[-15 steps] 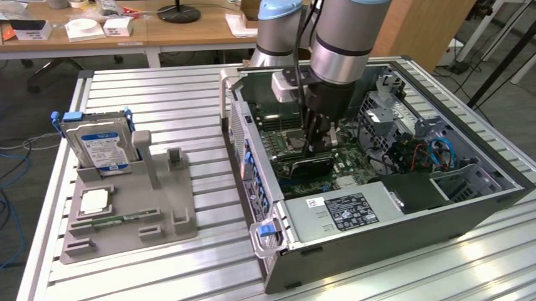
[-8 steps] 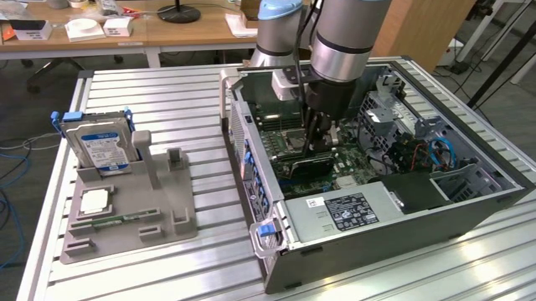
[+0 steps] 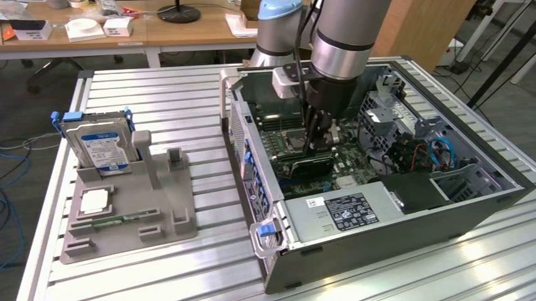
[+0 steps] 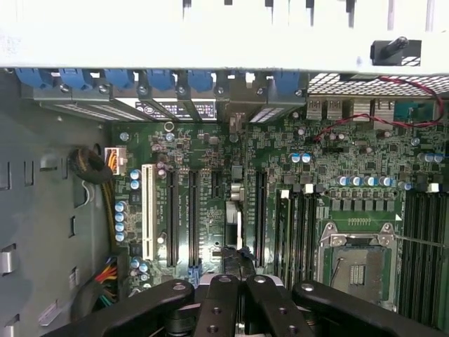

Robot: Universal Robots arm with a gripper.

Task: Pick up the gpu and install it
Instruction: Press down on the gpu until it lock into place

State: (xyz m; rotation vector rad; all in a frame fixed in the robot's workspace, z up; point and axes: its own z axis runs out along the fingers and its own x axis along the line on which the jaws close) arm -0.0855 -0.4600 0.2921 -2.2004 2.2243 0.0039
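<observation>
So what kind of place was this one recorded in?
Likely a robotics lab or test workshop: an open computer case lies on a slatted aluminium table, beside a grey parts fixture, with cluttered wooden desks behind.

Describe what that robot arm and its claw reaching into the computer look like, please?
The arm is a thick round tube of silvery grey metal, with a pale blue cap on the joint behind it. A black ring ends the tube, and a small white box is mounted beside it. Below hangs the gripper, slim and black. From the wrist view, its black linkage bars carry round bolt heads.
</observation>
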